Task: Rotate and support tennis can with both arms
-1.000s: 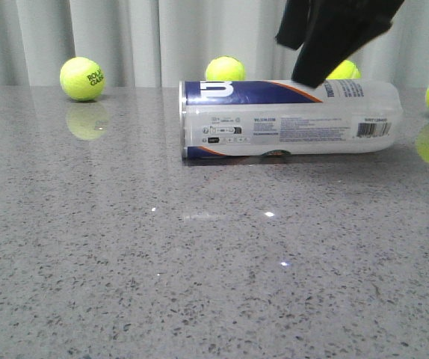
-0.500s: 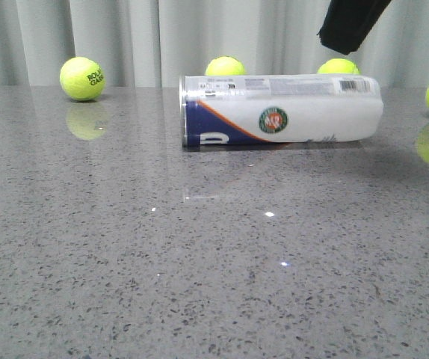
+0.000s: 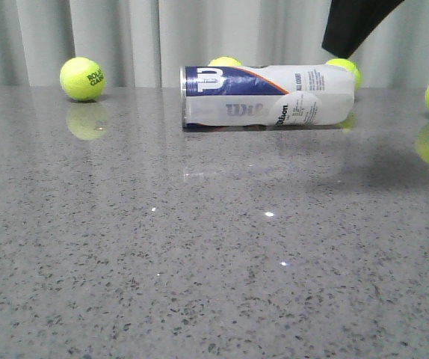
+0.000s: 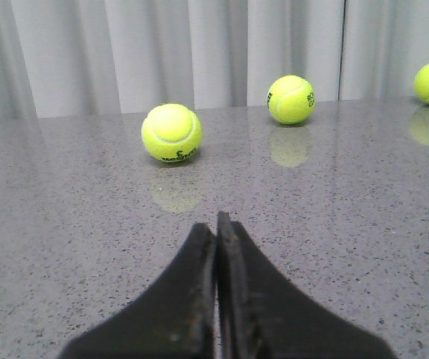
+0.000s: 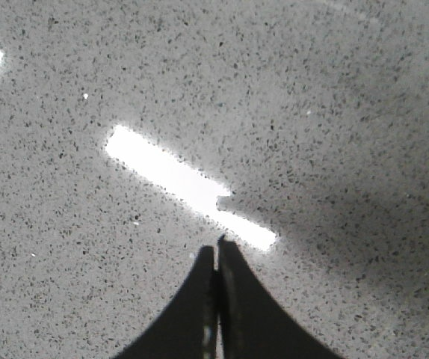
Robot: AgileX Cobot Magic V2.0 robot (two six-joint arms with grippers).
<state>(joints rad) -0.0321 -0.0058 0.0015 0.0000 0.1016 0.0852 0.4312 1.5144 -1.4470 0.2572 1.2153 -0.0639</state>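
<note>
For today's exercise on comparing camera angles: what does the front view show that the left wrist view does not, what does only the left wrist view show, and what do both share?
Only the front view shows the tennis can lying on its side, and a black arm piece above its right end.

Only the left wrist view shows the left gripper, its fingers pressed together and holding nothing.

Both show the grey speckled table, yellow-green tennis balls and a pale curtain behind.

Each pincer [image 4: 216, 224] [image 5: 216, 250] is matte black, tapering to thin tips.
</note>
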